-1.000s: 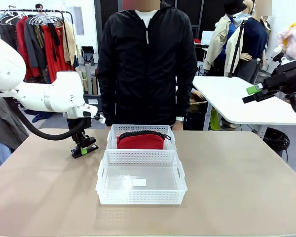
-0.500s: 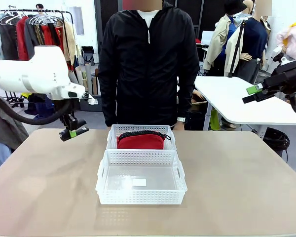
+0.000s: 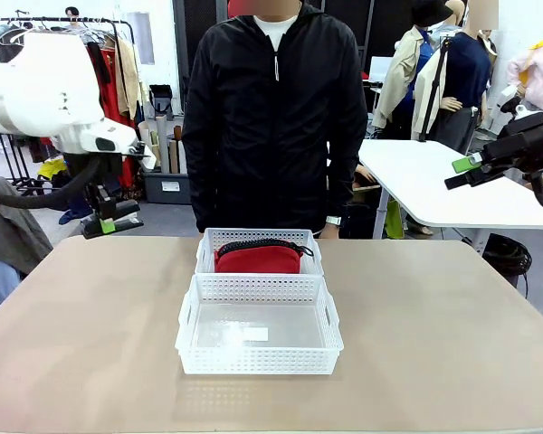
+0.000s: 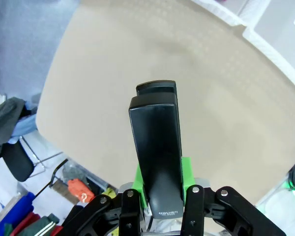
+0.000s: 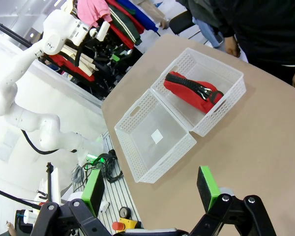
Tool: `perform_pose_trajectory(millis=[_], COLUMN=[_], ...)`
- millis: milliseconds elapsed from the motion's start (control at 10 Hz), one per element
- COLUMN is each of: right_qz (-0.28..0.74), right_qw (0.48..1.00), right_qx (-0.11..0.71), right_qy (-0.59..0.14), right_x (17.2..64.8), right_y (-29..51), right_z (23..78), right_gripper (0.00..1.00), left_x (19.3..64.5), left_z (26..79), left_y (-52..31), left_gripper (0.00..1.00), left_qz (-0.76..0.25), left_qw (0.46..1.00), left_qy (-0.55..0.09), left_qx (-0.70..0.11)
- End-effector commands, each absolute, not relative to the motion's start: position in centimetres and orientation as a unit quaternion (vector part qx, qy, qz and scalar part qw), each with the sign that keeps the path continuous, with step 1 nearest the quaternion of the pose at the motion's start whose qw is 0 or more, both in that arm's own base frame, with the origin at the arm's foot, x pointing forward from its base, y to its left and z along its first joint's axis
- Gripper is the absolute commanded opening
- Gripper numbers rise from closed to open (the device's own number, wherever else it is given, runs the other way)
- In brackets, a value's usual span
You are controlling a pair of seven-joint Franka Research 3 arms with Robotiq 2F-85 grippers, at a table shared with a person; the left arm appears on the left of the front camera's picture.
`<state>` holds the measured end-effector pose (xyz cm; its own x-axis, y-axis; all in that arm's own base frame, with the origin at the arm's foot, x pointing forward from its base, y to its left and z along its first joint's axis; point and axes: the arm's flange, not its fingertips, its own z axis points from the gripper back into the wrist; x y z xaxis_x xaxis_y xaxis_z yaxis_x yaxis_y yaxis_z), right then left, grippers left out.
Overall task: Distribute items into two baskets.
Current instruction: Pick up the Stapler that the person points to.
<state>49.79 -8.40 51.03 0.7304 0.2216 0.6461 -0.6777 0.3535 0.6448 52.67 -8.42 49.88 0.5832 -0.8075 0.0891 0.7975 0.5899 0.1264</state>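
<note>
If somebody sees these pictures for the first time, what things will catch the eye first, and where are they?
The red pouch stands out most, lying in the far basket, just in front of the person. Next is the robot's left hand, up in the air at the far left of the table, shut on a black stapler. The near basket is empty.

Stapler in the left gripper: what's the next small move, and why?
Probably swing the left gripper right, toward the near basket. It is shut on the black stapler, high above the table's far left corner, away from both baskets. The far basket holds the red pouch, while the near one holds neither item.
</note>
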Motion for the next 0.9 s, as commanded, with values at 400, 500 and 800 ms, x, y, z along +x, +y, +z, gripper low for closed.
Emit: perform_pose_trajectory(millis=[400, 500, 800], right_qz=[0.285, 0.285, 0.285], right_qw=[0.789, 0.789, 0.789], right_qx=[0.492, 0.492, 0.492], right_qy=[-0.233, -0.233, -0.233], right_x=[49.7, 49.7, 49.7], right_y=[-8.4, -8.4, -8.4], right_z=[51.2, 51.2, 51.2], right_gripper=[1.0, 1.0, 1.0], left_x=[50.7, 50.7, 50.8], left_z=[54.6, 54.7, 54.6], left_y=[-7.6, -7.6, -7.6], left_gripper=[0.0, 0.0, 0.0], left_qz=[-0.522, -0.521, -0.521], left_qw=[0.85, 0.851, 0.851], left_qy=[-0.069, -0.066, -0.056], left_qx=[-0.022, -0.02, -0.031])
